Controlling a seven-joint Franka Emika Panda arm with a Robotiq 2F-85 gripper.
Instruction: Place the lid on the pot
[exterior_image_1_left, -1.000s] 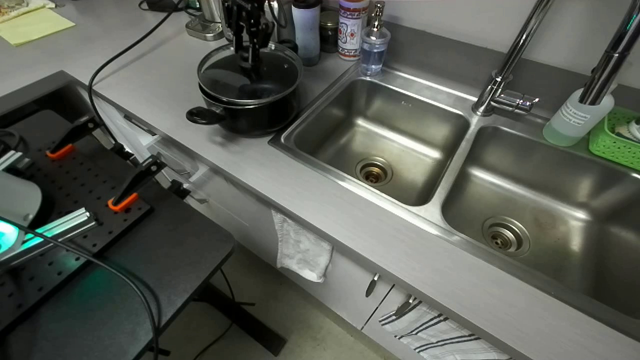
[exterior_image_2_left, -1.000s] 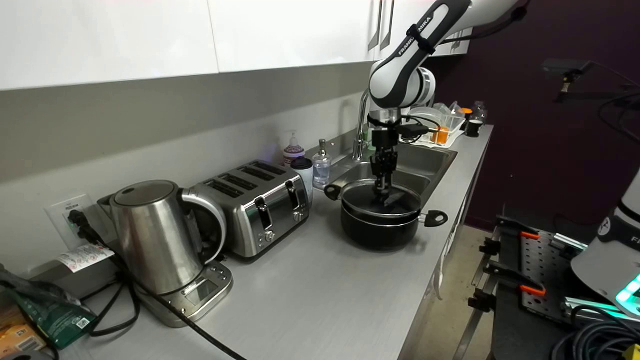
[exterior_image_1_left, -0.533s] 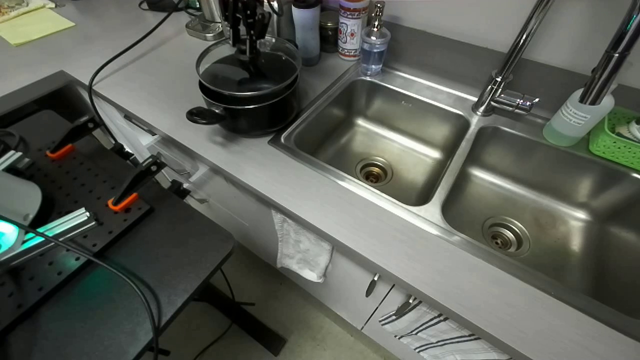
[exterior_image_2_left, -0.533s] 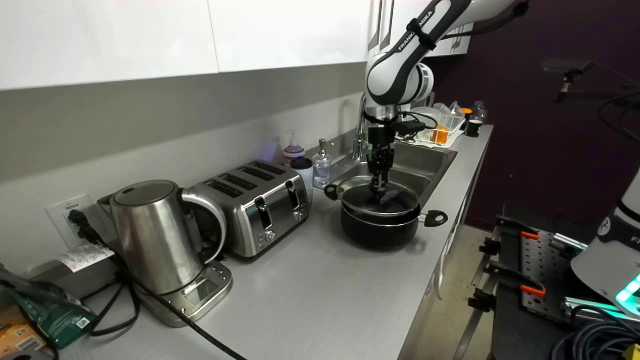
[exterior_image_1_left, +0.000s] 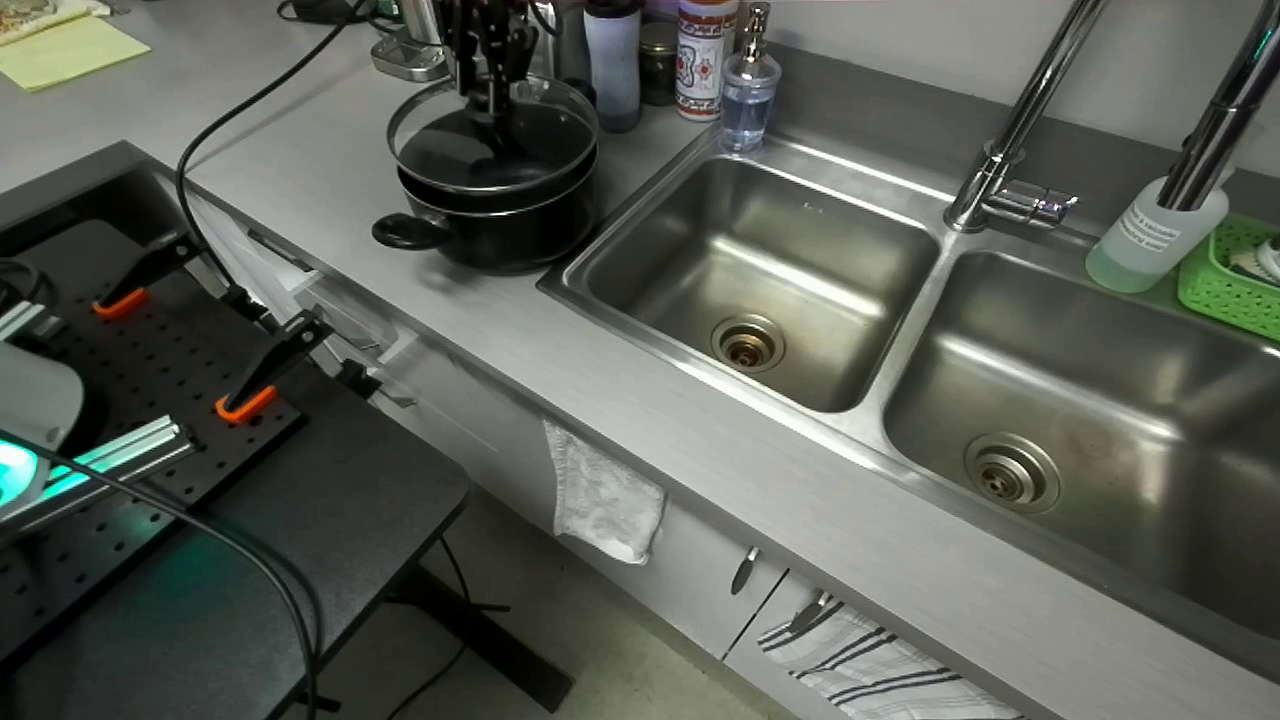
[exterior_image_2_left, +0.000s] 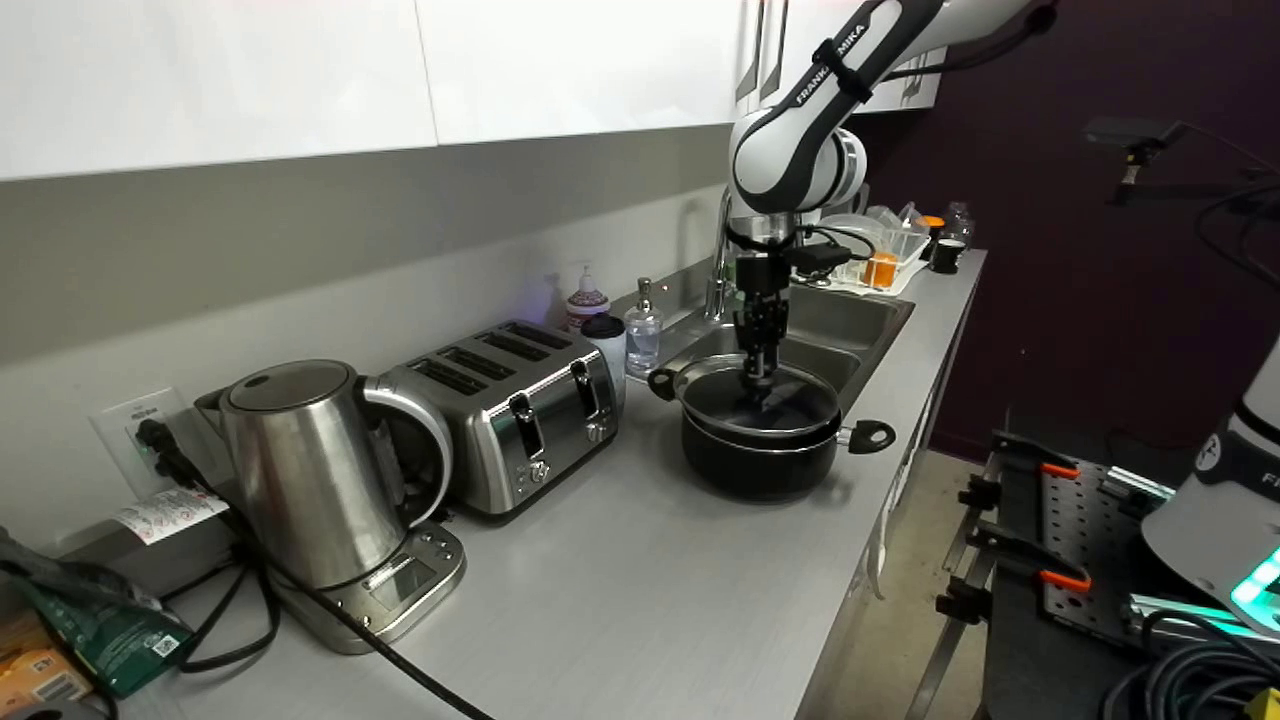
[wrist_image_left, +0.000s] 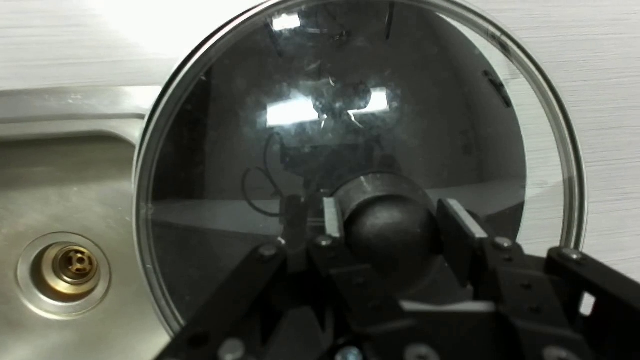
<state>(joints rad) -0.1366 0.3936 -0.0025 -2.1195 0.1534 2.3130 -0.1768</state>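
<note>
The tool (wrist_image_left: 396, 220) holds the lid (exterior_image_1_left: 525, 155) by its knob (wrist_image_left: 392, 230), over the pot (exterior_image_2_left: 760, 475). The lid is now a bit farther from the sink (exterior_image_1_left: 800, 290) and looks off to one side, so maybe it needs lining up first.

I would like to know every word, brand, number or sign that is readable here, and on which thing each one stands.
"FRANK… EMIKA": on the robot arm, with a strap crossing between.
"F", the rest cut off by the picture edge: on the robot base.
Too small or blurred to read: markings on the green-liquid bottle, red-patterned bottle, paper tag, green bag, orange package and sink stamp.
</note>
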